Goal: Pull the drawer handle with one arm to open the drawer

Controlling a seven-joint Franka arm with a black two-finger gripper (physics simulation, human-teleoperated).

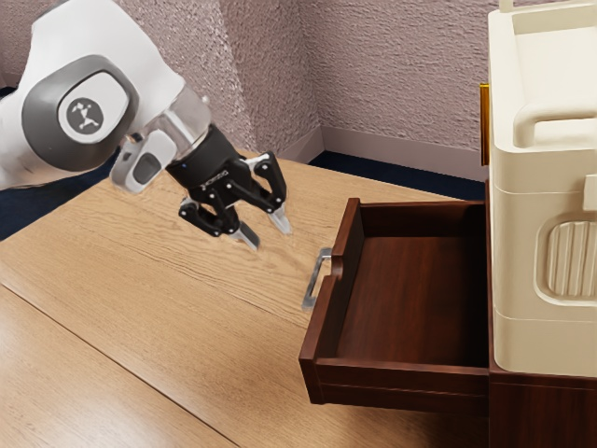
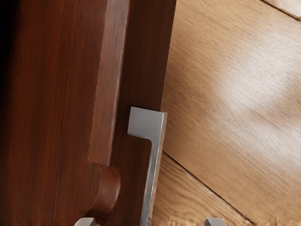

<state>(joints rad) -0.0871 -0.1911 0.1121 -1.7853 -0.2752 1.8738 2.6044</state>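
My gripper [image 1: 270, 235] stands open in the exterior view, its two fingers apart with nothing between them, to the left of the drawer handle and apart from it. The silver handle [image 1: 315, 281] is fixed to the front of the dark brown drawer [image 1: 322, 322], which is pulled well out of its cabinet. In the wrist view the handle [image 2: 146, 123] runs along the drawer front [image 2: 143, 61], and the two fingertips of my gripper [image 2: 150, 223] peek in at the lower edge, wide apart.
A cream-coloured appliance [image 1: 522, 261] stands on top of the dark cabinet [image 1: 541, 411] at the exterior view's right. Around the drawer lies the wooden tabletop [image 1: 187, 327], with a textured wall [image 1: 401, 84] behind.
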